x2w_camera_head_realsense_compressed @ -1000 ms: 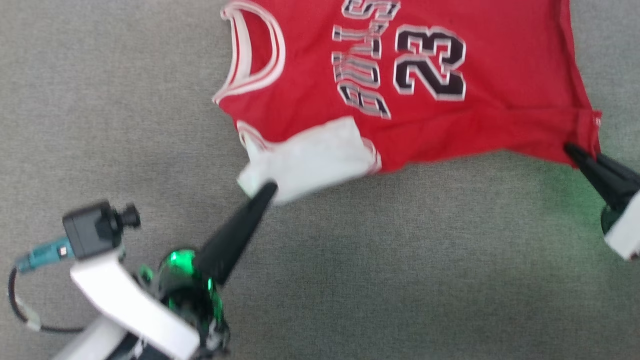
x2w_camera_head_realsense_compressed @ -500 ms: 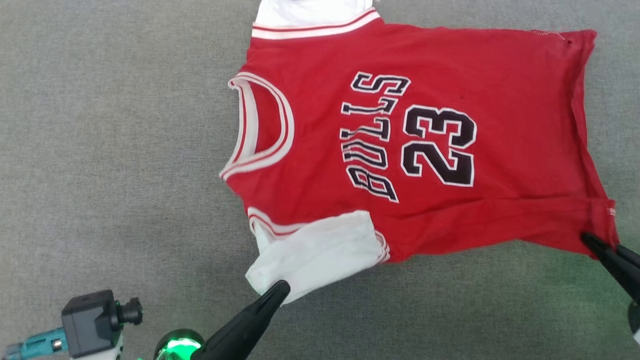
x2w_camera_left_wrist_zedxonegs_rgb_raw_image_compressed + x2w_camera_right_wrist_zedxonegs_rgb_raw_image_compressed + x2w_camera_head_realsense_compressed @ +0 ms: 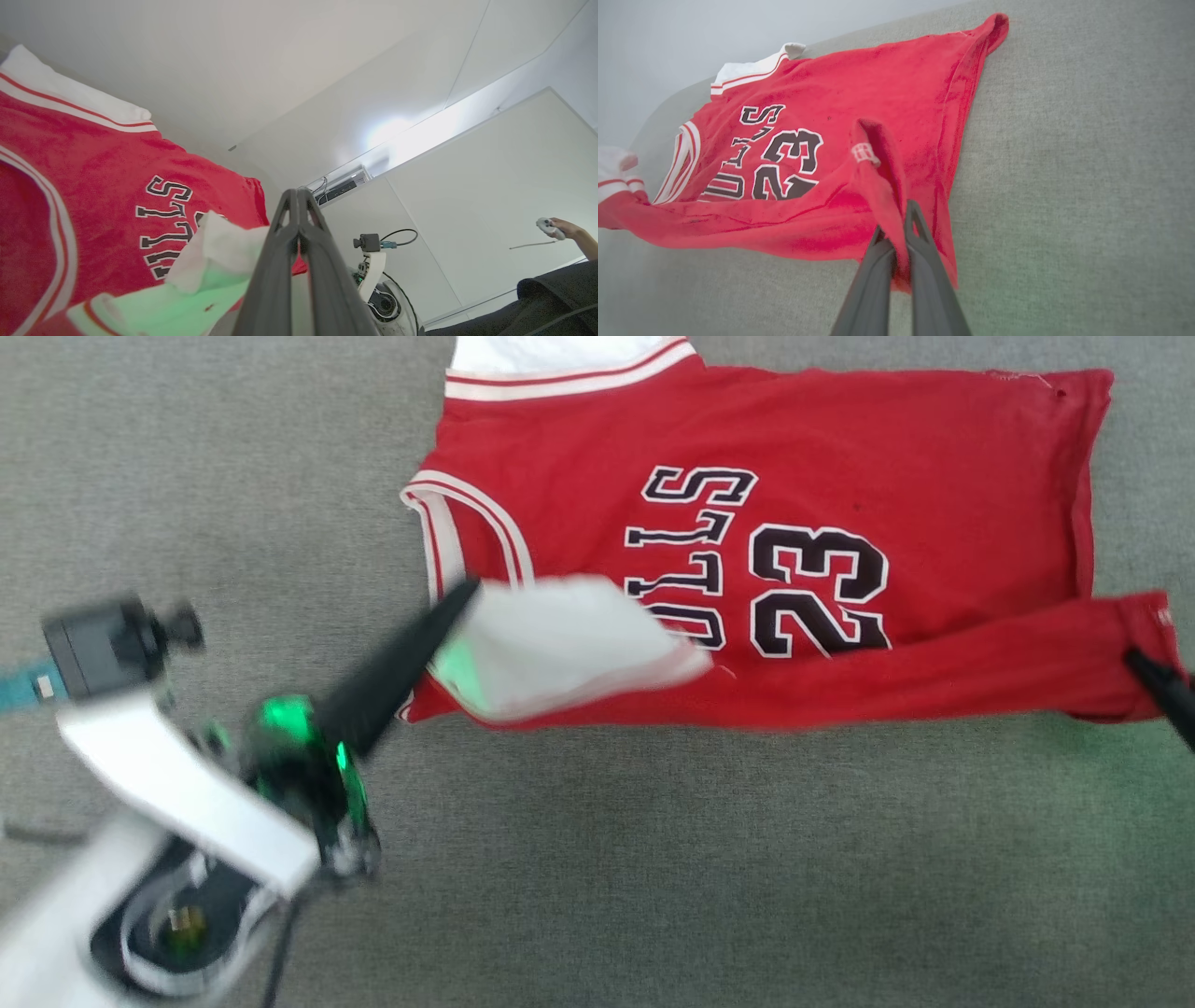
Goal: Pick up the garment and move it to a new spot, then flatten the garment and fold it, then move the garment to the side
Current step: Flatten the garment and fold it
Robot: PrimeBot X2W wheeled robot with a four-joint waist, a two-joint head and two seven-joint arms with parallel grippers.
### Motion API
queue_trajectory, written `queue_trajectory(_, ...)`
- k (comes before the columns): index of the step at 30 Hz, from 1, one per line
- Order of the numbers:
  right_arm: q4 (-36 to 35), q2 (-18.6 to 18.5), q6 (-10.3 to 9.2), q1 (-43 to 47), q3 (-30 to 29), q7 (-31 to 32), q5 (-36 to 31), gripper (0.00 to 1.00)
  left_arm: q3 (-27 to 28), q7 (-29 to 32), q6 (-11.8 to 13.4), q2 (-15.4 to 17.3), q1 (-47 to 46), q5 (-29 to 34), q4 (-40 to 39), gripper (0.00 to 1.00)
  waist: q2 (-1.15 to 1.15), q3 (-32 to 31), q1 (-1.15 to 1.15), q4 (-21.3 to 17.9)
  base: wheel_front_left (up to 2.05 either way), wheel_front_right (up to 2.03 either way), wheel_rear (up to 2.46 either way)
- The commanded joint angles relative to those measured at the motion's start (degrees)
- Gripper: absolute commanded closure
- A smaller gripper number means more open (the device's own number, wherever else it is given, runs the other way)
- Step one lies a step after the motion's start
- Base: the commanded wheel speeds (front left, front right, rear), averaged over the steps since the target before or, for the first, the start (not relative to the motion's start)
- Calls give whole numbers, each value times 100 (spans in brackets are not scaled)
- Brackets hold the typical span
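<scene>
Garment [image 3: 934,457] gripped: left hand [image 3: 467,590], right hand [image 3: 1137,660] (near edge).

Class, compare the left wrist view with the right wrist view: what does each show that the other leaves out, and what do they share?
Left wrist view, not the right: a person's hand holding a small pale controller, white wall panels, and the left jaws shut on a white sleeve panel. Right wrist view, not the left: a broad grey fabric surface, the black number 23, and the right jaws shut on a red hem corner. Both: the soft red fabric garment with black lettering.
</scene>
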Motion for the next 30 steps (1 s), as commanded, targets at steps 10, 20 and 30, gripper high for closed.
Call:
queue_trajectory(10, 672, 64, 0, -929, 211, -307, -95, 100, 461, 522, 5, -628, -1448, 107, 2051, 100, 0, 425, 0, -164, 0, 0, 0)
queue_trajectory(20, 1215, 110, 0, -1355, 398, -780, -191, 100, 406, 648, 5, -829, -1887, 493, 3145, 100, 0, 706, 0, -214, 0, 0, 0)
queue_trajectory(30, 1748, 128, 0, -1723, 751, -1192, -298, 100, 10, 539, 10, -850, -2138, 1004, 4158, 100, 0, 885, 0, -187, 0, 0, 0)
